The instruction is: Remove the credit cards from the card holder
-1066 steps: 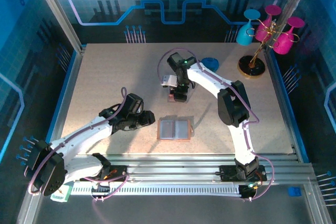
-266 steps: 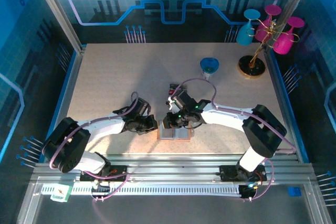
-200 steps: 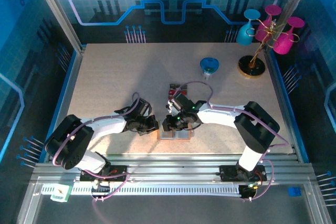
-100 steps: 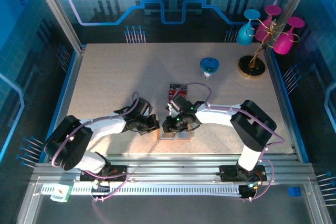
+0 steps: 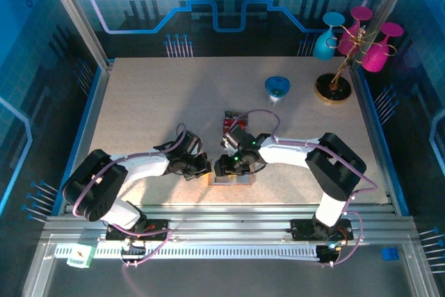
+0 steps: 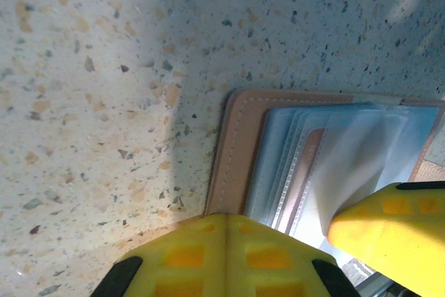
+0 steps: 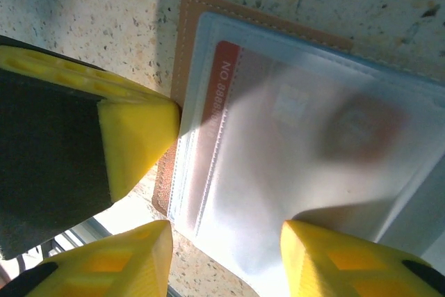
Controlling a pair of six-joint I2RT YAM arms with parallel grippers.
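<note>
Open card holder (image 6: pixel 233 151) lay on surface (image 6: pixel 104 67); left tool (image 6: pixel 226 259) clenched, pressed on its edge; right tool (image 7: pixel 226 236) released, fingers (image 7: pixel 125 259) parted over red card (image 7: pixel 221 81) in clear sleeve (image 7: pixel 313 172).

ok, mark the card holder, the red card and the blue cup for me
card holder (image 6: pixel 228 151), left wrist view, tan stitched rim.
red card (image 7: pixel 222 88), right wrist view, its printed end under the clear sleeve.
blue cup (image 5: pixel 277 87), top external view, its bowl.

Leather-like card holder (image 6: pixel 233 151) has glossy plastic sleeves (image 6: pixel 348 161); table (image 6: pixel 104 67) looks speckled, matt.
</note>
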